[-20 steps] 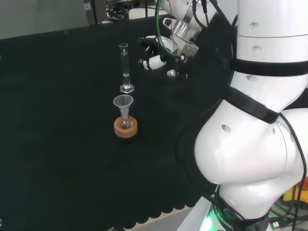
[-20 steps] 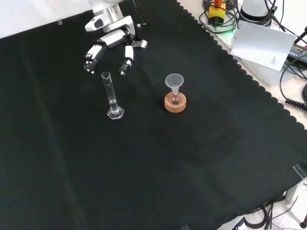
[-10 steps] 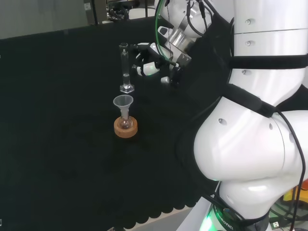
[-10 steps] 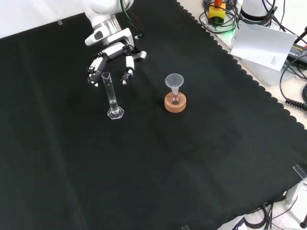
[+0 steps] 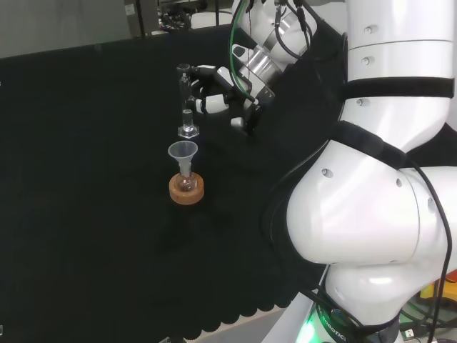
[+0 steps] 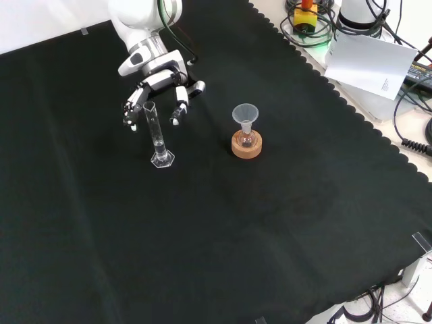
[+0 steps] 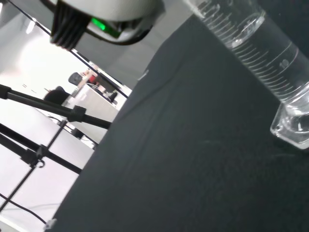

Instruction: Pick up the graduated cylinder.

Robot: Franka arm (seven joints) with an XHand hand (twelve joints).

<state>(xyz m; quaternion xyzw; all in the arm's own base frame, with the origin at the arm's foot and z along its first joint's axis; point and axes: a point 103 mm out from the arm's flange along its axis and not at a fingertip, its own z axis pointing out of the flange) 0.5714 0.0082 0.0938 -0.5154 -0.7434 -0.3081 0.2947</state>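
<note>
Clear glass graduated cylinder [image 6: 155, 133], tall, slim, hexagonal foot: stands upright on the black cloth tabletop [image 6: 270, 223], left of centre in the front view. Black and white hand [image 6: 158, 91]: fingers [image 6: 180, 108] spread wide, bracketing the cylinder's upper part, not closed on it. Advised handling: close evenly on the tube below the rim and keep it vertical; a one-sided push would likely tip so narrow a piece. Neighbouring item: clear funnel in a small flask on a cork ring stand [image 6: 246, 143], near, to the right in the front view. Cloth edges well apart; open room overhead.
</note>
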